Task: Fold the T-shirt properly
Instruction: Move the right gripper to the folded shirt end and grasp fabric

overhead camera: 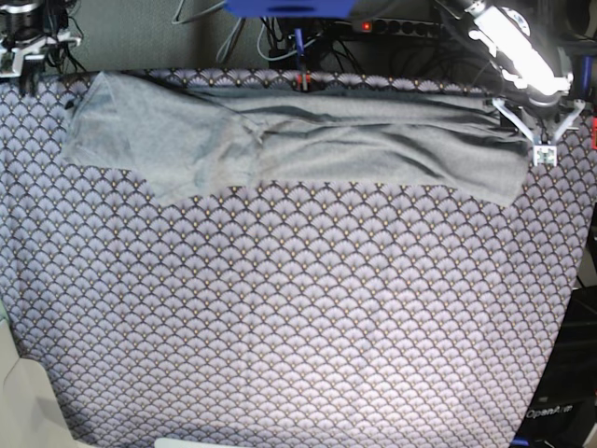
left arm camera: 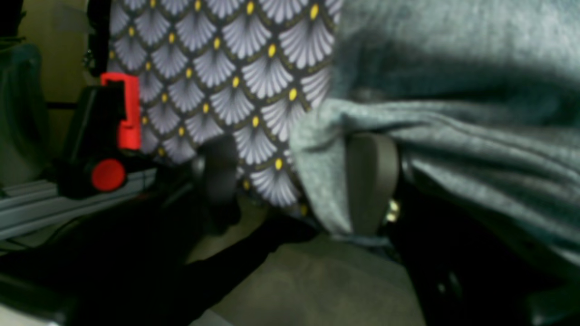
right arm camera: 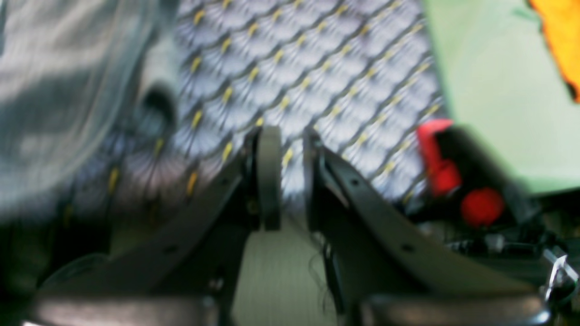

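The grey T-shirt (overhead camera: 298,140) lies as a long band across the far part of the table, with a sleeve spread at its left end. My left gripper (overhead camera: 539,140) hangs over the shirt's right end. In the left wrist view its fingers stand wide apart around the left gripper's middle (left arm camera: 297,145), and the T-shirt (left arm camera: 453,136) drapes over the right pad (left arm camera: 371,181) with nothing pinched. My right gripper (overhead camera: 26,58) is off the far left corner, beside the T-shirt (right arm camera: 54,90). The right gripper (right arm camera: 290,136) has a narrow gap with nothing in it.
The purple fan-patterned tablecloth (overhead camera: 298,327) covers the whole table. A red-and-black clamp (left arm camera: 118,136) sits at the table edge, and another clamp (right arm camera: 453,181) shows in the right wrist view. Cables and a power strip (overhead camera: 401,26) lie behind the table. An orange object (right arm camera: 557,40) is on the pale green surface beside the tablecloth.
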Available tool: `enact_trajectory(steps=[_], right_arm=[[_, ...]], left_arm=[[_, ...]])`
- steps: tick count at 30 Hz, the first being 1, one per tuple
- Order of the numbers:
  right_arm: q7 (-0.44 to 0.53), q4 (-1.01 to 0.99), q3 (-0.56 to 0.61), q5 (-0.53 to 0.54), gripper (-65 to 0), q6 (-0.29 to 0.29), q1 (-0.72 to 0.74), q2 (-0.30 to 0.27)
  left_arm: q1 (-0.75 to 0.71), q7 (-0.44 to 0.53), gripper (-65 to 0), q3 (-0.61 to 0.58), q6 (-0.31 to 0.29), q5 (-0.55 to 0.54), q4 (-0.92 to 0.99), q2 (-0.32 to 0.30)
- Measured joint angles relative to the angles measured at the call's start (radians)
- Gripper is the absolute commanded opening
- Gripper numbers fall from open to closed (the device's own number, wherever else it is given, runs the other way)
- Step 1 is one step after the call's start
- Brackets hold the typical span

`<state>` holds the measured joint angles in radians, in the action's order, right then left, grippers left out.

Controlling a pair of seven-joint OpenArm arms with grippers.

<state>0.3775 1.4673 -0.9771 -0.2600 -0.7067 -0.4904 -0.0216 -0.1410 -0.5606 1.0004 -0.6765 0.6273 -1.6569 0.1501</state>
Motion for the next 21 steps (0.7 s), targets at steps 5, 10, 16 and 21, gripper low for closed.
enact_trajectory(steps=[5, 10, 16, 21], right_arm=[[0.0, 0.097, 0.014, 0.011, -54.5, 0.004, 0.033, 0.008], [-0.085, 0.192, 0.159, 0.003, -47.8, 0.006, 0.063, 0.035], [-0.346, 0.285, 0.38, 0.005, -40.2, 0.0, 0.077, 0.007], [-0.511, 0.296, 0.501, 0.011, -36.8, 0.0, 0.164, -0.015]], left_arm=[[-0.012, -0.063, -26.0, -0.002, -0.008, -0.041, -0.037, 0.003], [-0.045, -0.092, -18.6, -0.002, -0.012, -0.066, -0.079, 0.011], [-0.045, -0.091, -1.8, -0.001, -0.001, -0.071, -0.08, 0.003], [-0.045, -0.09, 0.0, 0.0, 0.0, -0.08, -0.08, 0.002]])
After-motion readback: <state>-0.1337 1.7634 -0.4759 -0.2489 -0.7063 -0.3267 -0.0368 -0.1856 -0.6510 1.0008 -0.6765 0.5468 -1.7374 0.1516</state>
